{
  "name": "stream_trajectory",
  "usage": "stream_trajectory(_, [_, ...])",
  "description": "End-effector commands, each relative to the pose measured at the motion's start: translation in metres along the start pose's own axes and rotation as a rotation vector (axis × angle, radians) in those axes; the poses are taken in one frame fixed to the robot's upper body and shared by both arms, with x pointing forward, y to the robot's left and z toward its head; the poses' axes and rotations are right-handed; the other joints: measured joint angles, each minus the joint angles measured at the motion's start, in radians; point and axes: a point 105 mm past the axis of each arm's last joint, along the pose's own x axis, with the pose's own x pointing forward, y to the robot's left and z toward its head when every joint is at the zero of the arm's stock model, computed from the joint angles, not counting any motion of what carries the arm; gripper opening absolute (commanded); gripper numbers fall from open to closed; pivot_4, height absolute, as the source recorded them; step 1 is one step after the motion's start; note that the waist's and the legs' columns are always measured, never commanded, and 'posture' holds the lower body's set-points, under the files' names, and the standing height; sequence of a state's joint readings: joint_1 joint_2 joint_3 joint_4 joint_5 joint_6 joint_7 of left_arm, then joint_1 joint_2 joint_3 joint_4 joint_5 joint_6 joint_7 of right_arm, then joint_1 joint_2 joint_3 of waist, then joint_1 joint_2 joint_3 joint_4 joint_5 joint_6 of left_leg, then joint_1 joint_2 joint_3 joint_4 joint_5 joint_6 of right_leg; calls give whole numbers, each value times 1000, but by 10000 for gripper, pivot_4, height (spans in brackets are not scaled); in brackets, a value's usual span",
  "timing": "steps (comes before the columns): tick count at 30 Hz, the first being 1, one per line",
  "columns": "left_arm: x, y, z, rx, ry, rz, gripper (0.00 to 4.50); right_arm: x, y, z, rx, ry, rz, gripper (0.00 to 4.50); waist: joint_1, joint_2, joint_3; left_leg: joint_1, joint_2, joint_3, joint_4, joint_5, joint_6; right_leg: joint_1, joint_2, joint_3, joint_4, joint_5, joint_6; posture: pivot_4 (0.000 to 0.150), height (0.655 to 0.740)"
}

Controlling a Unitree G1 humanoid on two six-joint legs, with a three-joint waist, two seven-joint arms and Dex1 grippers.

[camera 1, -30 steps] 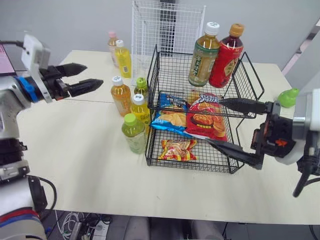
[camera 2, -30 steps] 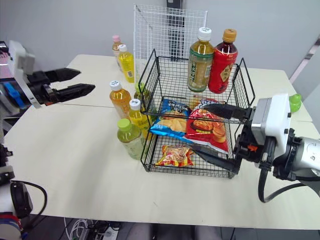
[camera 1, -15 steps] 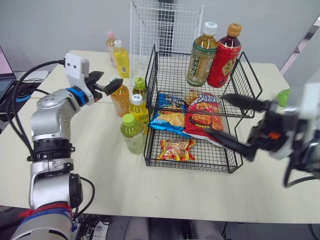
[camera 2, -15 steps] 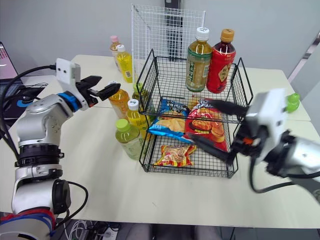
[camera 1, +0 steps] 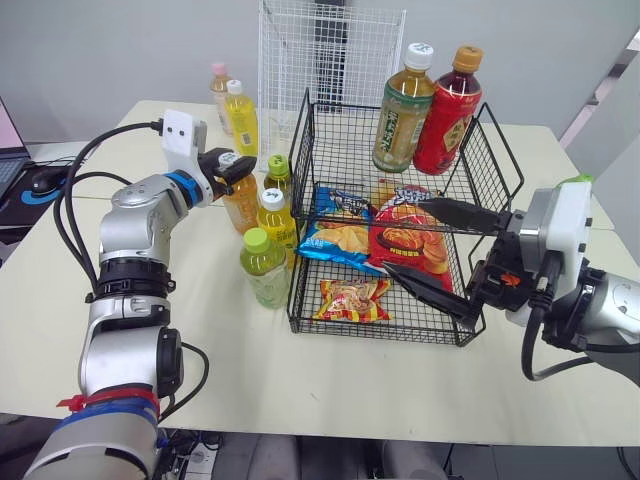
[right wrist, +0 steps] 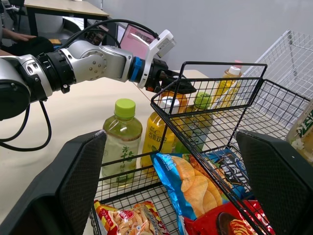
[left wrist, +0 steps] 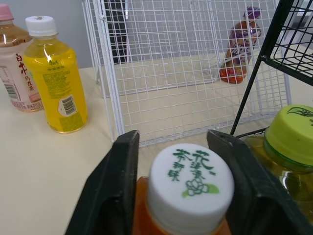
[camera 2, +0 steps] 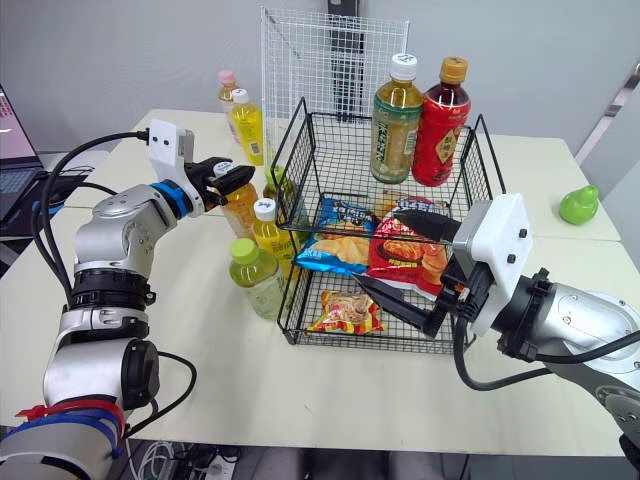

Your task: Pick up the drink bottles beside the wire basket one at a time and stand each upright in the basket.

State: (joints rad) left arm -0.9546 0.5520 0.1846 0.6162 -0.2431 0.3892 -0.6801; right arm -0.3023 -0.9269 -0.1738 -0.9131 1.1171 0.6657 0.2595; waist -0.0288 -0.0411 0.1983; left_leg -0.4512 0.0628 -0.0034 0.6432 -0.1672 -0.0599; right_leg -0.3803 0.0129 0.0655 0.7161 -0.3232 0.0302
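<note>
As green-tea bottle [camera 1: 402, 115] and red bottle [camera 1: 445, 112] stand upright in wire basket [camera 1: 500, 150] top tier, approx. 6 wait on counter [camera 1: 350, 385] beside it. Left hand [camera 1: 238, 166] straddles orange bottle [camera 1: 241, 200] cap, fingers not closed. Right hand [camera 1: 403, 236] wide open, empty.

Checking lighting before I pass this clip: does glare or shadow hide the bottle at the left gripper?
Left wrist view: evenly lit; the white cap of the orange bottle shows plainly between the fingers of the left gripper, with a small highlight on the yellow bottle. Left eye view: only soft shadows on the table by the wire basket. Right wrist view: the fingers of the right gripper are dark shapes.
</note>
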Motion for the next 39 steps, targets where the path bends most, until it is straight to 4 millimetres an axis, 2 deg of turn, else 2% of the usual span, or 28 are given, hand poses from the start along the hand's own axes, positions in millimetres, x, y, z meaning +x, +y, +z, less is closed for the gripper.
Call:
stream_trajectory(1, [-5,-2,20,28,-59,-9,13749,0,1,9,-39,-34,-2,45000,0,0,0,0,0,0,0,0,0,0,0,0,0,0,0,1500,7360])
stream_trajectory(5, [-11,-3,23,36,-66,-15,13749,0,0,8,-43,-36,-7,45000,0,0,0,0,0,0,0,0,0,0,0,0,0,0,0,1500,7360])
stream_trajectory(11, [-41,2,56,115,-98,-18,13748,-10,-10,13,-66,-46,-52,45000,-2,0,0,0,1,0,-1,0,0,-1,0,0,0,0,0,1500,7360])
stream_trajectory(14, [-51,3,78,152,-108,-36,13748,-17,-14,16,-69,-49,-60,45000,-2,0,0,0,1,0,-1,0,0,-1,0,0,0,0,0,1500,7360])
stream_trajectory(17, [-56,4,108,182,-132,-60,13748,-23,-18,18,-71,-44,-72,45000,4,-1,1,-1,0,0,-1,0,0,-1,0,-1,0,0,0,1500,7360])
stream_trajectory(23, [-52,-5,172,195,-216,-142,13748,-31,-21,20,-73,-31,-97,45000,13,-2,1,-1,-1,-1,-1,0,0,0,0,-2,-2,0,1,1500,7360])
stream_trajectory(27, [-47,-20,212,140,-294,-232,13748,-35,-20,22,-65,-18,-109,45000,9,-2,1,-2,-1,0,-1,0,0,-1,0,-1,-2,-1,2,1500,7360])
stream_trajectory(30, [-41,-38,229,135,-315,-329,13748,-38,-19,22,-63,-2,-122,45000,3,-2,1,-1,-1,0,-2,0,0,-1,0,-1,-3,-1,1,1500,7360])
stream_trajectory(34, [-30,-68,244,136,-335,-457,13748,-39,-17,22,-61,-3,-149,45000,2,-2,2,-2,-1,0,-2,0,0,-2,0,-1,-2,-1,2,1500,7360])
stream_trajectory(39, [-14,-101,251,169,-345,-567,13748,-41,-15,20,-64,17,-180,45000,-2,-2,2,-5,-1,1,-3,0,0,-5,0,0,-2,-1,2,1500,7360])
